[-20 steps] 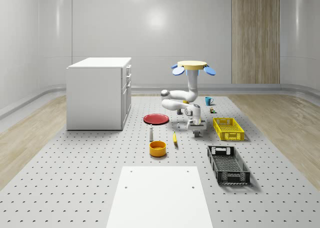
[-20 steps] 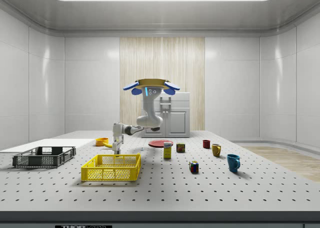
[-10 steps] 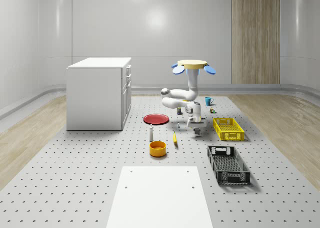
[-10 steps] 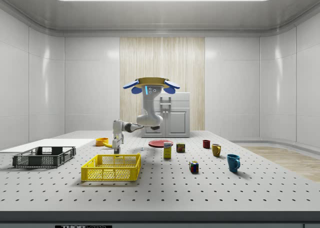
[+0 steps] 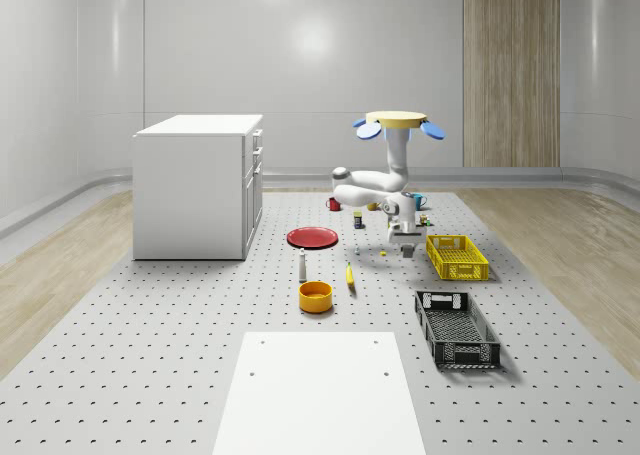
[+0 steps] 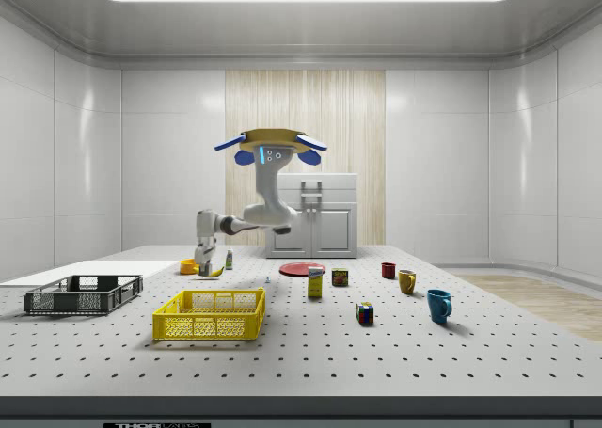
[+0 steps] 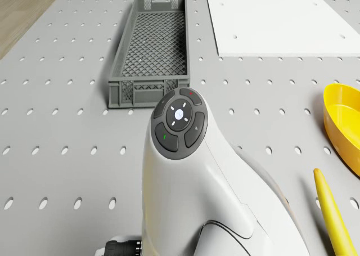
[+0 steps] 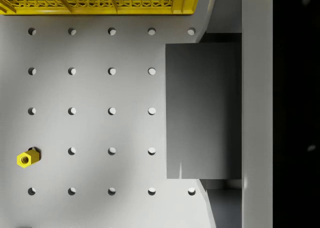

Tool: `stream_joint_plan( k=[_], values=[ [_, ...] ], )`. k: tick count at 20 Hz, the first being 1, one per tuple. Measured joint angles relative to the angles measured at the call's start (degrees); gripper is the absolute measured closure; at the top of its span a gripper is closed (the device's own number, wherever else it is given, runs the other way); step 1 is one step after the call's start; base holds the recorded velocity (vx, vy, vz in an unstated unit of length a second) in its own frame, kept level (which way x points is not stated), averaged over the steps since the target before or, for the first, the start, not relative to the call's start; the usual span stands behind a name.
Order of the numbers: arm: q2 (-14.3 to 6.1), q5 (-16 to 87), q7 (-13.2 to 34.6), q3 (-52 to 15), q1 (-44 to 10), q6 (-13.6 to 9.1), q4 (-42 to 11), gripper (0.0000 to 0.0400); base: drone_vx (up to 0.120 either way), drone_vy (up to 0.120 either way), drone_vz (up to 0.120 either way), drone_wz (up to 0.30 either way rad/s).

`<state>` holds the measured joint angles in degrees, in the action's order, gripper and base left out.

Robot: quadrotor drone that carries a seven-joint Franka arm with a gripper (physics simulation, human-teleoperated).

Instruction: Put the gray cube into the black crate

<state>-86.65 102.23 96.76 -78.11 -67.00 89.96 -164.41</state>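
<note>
The gray cube [image 8: 202, 110] sits between my fingers in the wrist view, held above the perforated table [image 8: 90, 92]. My gripper [image 5: 408, 245] is shut on it and hangs clear of the table, just off the yellow crate's [image 5: 457, 256] left side in the whole-scene view. In the side view the gripper [image 6: 202, 262] hangs above and behind the yellow crate [image 6: 210, 313]. The drone [image 5: 405, 123] hovers over the table beyond the black crate [image 5: 457, 327]. The black crate [image 7: 152, 48] lies empty ahead of the arm's wrist [image 7: 180, 121]; it also stands at the side view's left [image 6: 83, 293].
A yellow nut [image 8: 25, 159] lies on the table below the gripper. A banana [image 5: 350, 276], an orange bowl [image 5: 315, 296], a red plate [image 5: 313, 237] and a small bottle [image 5: 302, 266] lie to the whole-scene view's left. A white cabinet [image 5: 197, 185] stands farther left, a white sheet [image 5: 318, 390] in front.
The drone has risen and shifted towards the whole-scene view's right. The gripper has come up off the table with the gray cube and now hangs nearer the yellow crate.
</note>
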Motion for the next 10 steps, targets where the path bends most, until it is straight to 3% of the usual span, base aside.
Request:
stream_joint_plan(
  k=[4, 10],
  values=[
    [-0.25, -0.35, 0.05, -0.29, -0.04, 0.16, -0.03, 0.0150, 0.120, 0.120, 0.120, 0.000],
    [-0.62, -0.62, 0.12, -0.47, -0.12, 0.47, -0.03, 0.0150, 0.120, 0.120, 0.000, 0.000]
  ],
)
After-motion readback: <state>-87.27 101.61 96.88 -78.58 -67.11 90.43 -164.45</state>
